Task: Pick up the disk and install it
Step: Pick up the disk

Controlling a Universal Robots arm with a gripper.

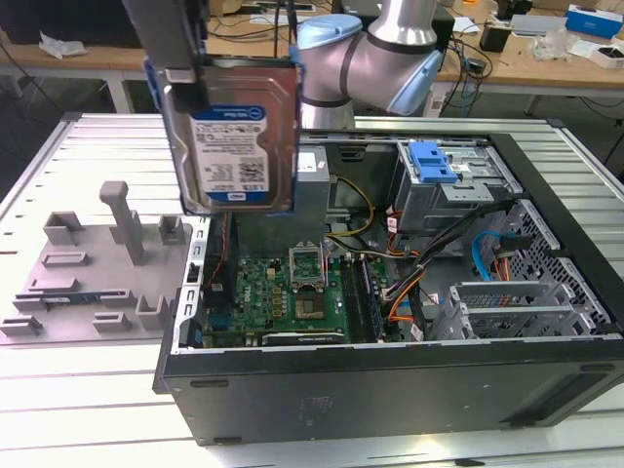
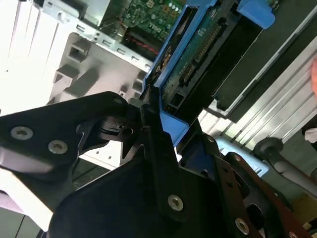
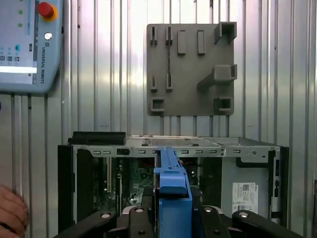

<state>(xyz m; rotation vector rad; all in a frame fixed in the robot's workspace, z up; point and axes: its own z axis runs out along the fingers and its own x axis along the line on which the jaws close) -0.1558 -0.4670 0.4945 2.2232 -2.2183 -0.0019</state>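
Note:
The disk [image 1: 234,136] is a silver drive with a white-and-blue label and a blue frame. It hangs upright in the air above the open computer case [image 1: 390,375], over the case's side on the exterior view's left. My gripper [image 1: 226,64] is shut on its upper edge. In the second wrist view the disk [image 2: 208,54] shows its dark underside and connector beyond the black fingers [image 2: 148,124]. In the first wrist view the disk [image 3: 171,173] is edge-on, its blue frame held in the gripper [image 3: 172,210].
Inside the case are a green motherboard [image 1: 292,292], cables and a metal drive cage [image 1: 458,195] with a blue latch piece [image 1: 432,161]. A grey fixture plate [image 1: 88,273] lies beside the case. A teach pendant [image 3: 29,47] and a person's hand [image 3: 11,213] are in the first wrist view.

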